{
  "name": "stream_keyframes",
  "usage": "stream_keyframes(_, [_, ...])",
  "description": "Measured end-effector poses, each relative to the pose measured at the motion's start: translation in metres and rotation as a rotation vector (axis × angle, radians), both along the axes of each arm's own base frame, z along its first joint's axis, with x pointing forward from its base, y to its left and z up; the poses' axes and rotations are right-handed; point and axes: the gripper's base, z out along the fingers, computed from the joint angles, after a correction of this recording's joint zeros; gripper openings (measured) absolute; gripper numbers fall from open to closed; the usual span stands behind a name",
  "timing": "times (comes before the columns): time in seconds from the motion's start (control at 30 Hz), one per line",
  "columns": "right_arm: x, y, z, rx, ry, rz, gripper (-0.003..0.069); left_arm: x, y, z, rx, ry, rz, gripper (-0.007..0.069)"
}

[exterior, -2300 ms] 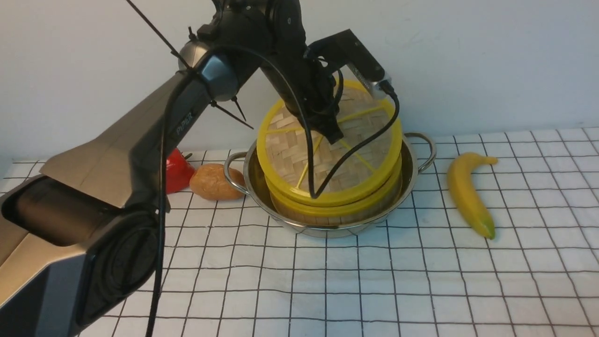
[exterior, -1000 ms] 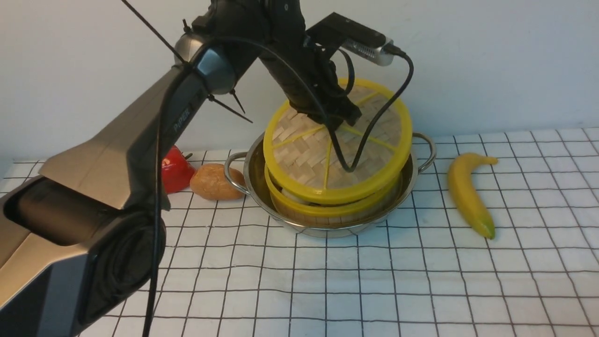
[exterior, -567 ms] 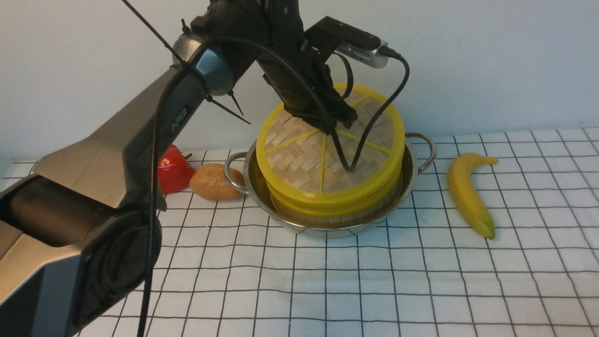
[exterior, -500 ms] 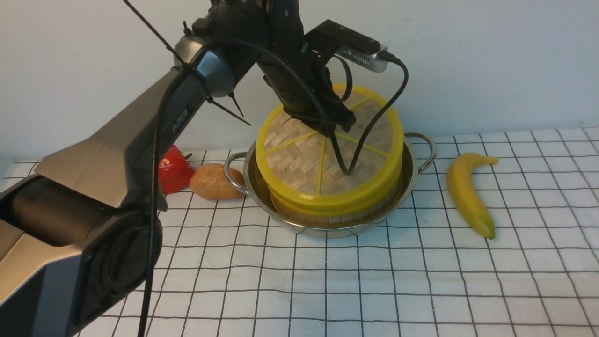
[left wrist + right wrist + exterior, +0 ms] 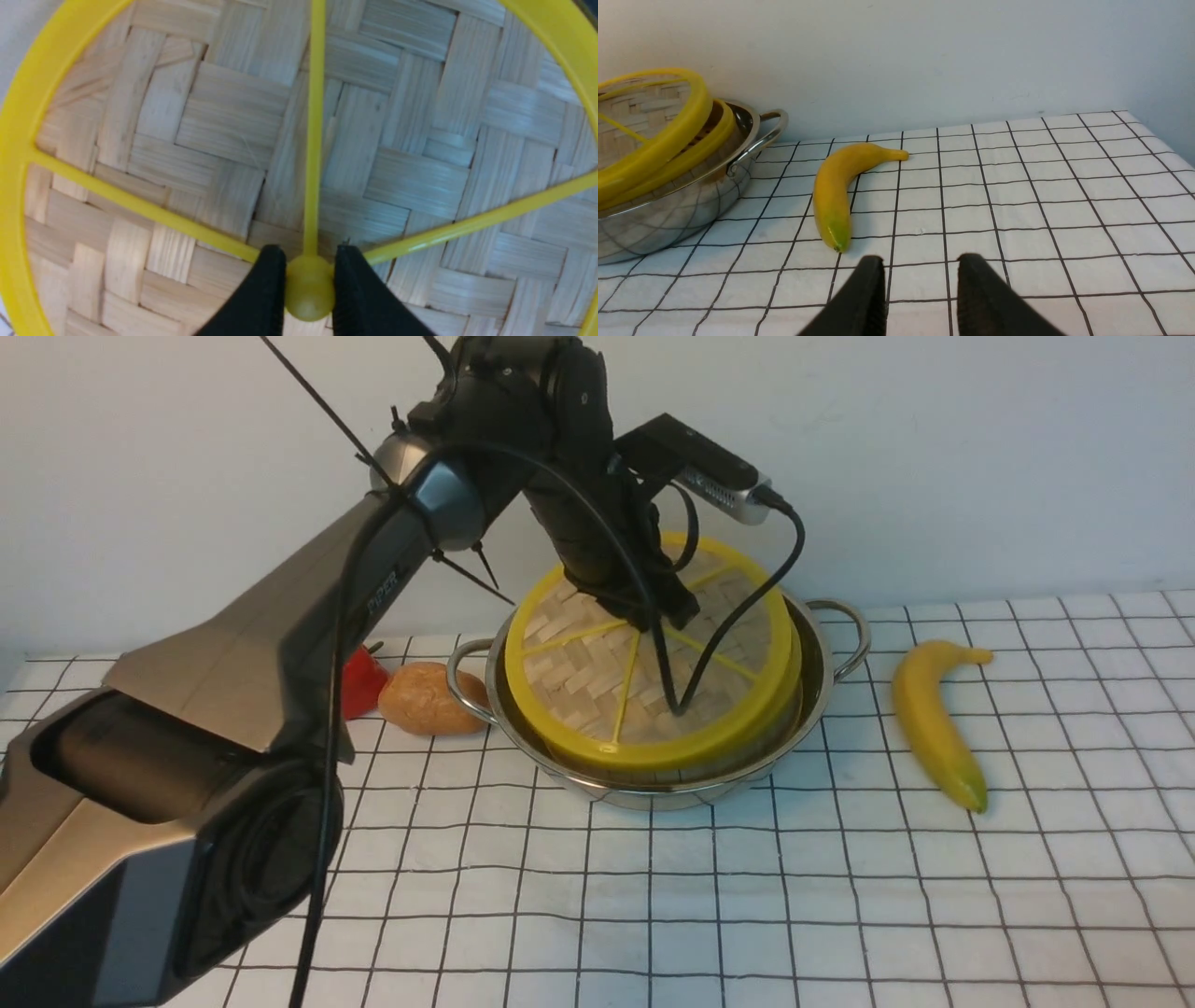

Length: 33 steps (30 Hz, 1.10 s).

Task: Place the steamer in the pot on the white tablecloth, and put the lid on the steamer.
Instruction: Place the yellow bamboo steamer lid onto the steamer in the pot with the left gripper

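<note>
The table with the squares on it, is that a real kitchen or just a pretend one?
Probably a pretend kitchen set up for robot practice. A checked white tablecloth against a bare wall holds a steel pot with a bamboo steamer inside, plus a banana lying loose, and a robot arm holds the lid.

The left arm (image 5: 280, 644) slants over the cloth's (image 5: 709, 896) left side and blocks the pot (image 5: 822, 653) from above. Just left of the pot lie a potato (image 5: 425, 698) and pepper (image 5: 359, 679) (partly hidden); a banana (image 5: 929, 723) lies near on its right. The cloth nearer the camera is bare.
</note>
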Motion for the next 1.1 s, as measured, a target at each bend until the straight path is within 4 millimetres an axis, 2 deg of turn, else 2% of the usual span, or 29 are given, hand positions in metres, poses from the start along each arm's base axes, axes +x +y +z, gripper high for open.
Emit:
stream_keyframes(0.4, [0.000,0.000,0.000,0.000,0.000,0.000,0.0240,0.011,-0.007,-0.013,0.019,-0.101,-0.150,0.0117])
stream_keyframes(0.63, [0.000,0.000,0.000,0.000,0.000,0.000,0.0240,0.013,-0.008,-0.019,0.027,-0.111,-0.173,0.0117])
stream_keyframes(0.8, [0.000,0.000,0.000,0.000,0.000,0.000,0.0240,0.013,-0.009,-0.019,0.031,-0.117,-0.181,0.0156])
stream_keyframes(0.87, [0.000,0.000,0.000,0.000,0.000,0.000,0.0240,0.015,-0.008,-0.019,0.035,-0.131,-0.182,0.0258])
stream_keyframes(0.9, [0.000,0.000,0.000,0.000,0.000,0.000,0.0240,0.015,-0.008,-0.019,0.035,-0.131,-0.182,0.0258])
stream_keyframes(0.93, [0.000,0.000,0.000,0.000,0.000,0.000,0.0240,0.015,-0.008,-0.018,0.038,-0.135,-0.181,0.0303])
stream_keyframes(0.97, [0.000,0.000,0.000,0.000,0.000,0.000,0.0240,0.015,-0.007,-0.016,0.038,-0.136,-0.160,0.0395])
stream_keyframes(1.03, [0.000,0.000,0.000,0.000,0.000,0.000,0.0240,0.015,-0.005,-0.015,0.048,-0.139,-0.124,0.0489])
stream_keyframes(1.07, [0.000,0.000,0.000,0.000,0.000,0.000,0.0240,0.016,-0.004,-0.015,0.052,-0.141,-0.124,0.0489])
stream_keyframes(1.1, [0.000,0.000,0.000,0.000,0.000,0.000,0.0240,0.016,-0.001,-0.012,0.075,-0.145,-0.087,0.0566])
